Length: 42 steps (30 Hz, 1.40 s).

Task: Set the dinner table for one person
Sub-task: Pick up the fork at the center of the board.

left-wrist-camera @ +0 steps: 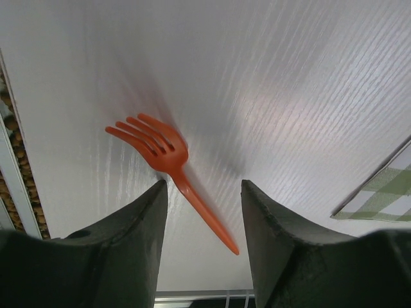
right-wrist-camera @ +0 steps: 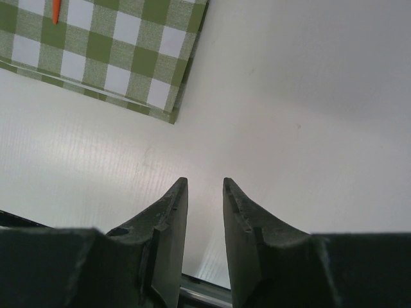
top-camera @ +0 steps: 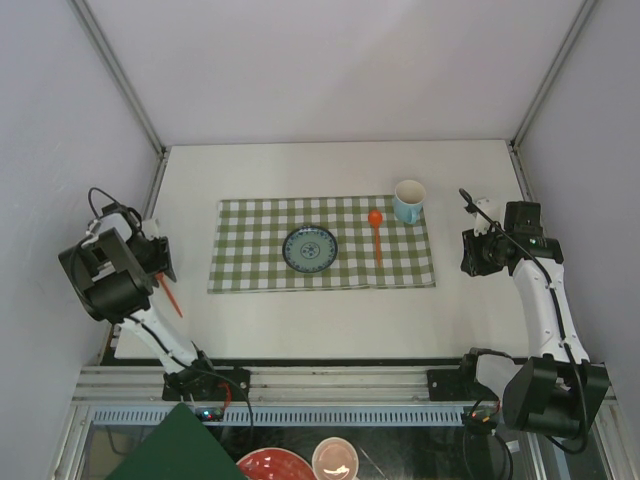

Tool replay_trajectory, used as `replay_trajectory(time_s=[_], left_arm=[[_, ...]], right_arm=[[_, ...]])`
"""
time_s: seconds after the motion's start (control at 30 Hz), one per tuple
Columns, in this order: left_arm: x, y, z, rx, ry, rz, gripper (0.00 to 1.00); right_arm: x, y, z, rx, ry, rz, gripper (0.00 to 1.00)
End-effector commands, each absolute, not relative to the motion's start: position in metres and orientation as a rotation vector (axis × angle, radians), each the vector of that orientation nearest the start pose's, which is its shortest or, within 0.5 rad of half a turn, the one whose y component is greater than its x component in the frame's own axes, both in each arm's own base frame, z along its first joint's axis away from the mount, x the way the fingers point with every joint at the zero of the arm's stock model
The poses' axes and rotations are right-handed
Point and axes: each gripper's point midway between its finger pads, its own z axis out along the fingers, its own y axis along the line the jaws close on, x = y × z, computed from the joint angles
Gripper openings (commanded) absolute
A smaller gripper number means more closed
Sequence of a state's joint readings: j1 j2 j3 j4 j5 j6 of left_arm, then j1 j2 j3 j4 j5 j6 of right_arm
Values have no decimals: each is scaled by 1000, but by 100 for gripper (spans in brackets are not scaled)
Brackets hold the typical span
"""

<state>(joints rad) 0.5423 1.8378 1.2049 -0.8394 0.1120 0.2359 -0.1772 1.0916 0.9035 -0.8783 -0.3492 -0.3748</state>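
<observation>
The off-white dinner table (top-camera: pixel 330 320) carries a green-and-white checked cloth (top-camera: pixel 322 244). On the cloth lie a blue-patterned plate (top-camera: pixel 310 249) and an orange spoon (top-camera: pixel 376 235), and a pale blue cup (top-camera: pixel 408 201) stands at its far right corner. An orange fork (left-wrist-camera: pixel 157 146) lies on the bare table left of the cloth. My left gripper (left-wrist-camera: pixel 204 185) is low over it, open, with the fork's handle between the fingers and touching neither. My right gripper (right-wrist-camera: pixel 205 183) hovers over bare table right of the cloth, its jaws a narrow gap apart with nothing between them.
Grey walls enclose the table on three sides. A metal rail (top-camera: pixel 330 380) runs along the near edge. Below it sit a red bowl (top-camera: pixel 275 466), a pink cup (top-camera: pixel 335 458) and a dark green board (top-camera: pixel 170 445). The cloth's corner (left-wrist-camera: pixel 385 192) shows at the right of the left wrist view.
</observation>
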Motion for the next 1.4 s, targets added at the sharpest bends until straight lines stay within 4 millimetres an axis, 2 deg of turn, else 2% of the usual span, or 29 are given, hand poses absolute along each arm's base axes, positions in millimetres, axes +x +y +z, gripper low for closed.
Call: replay_trajectory(time_s=[0.0, 0.17, 0.5, 0.93, 1.2, 1.37], left_arm=[[291, 161, 29, -461, 2903, -98, 53], [297, 160, 32, -461, 2898, -124, 47], [299, 157, 31, -455, 2896, -156, 43], [308, 149, 32, -415, 2900, -209, 30], [311, 147, 29, -398, 2928, -166, 26], [312, 157, 23, -397, 2946, -35, 23]], right_arm=[[247, 4, 138, -361, 2488, 255, 28], [247, 4, 138, -360, 2489, 255, 28], [246, 5, 138, -362, 2487, 264, 28], [246, 5, 139, -362, 2483, 269, 28], [244, 3, 140, -353, 2481, 273, 28], [244, 3, 140, -352, 2478, 274, 28]])
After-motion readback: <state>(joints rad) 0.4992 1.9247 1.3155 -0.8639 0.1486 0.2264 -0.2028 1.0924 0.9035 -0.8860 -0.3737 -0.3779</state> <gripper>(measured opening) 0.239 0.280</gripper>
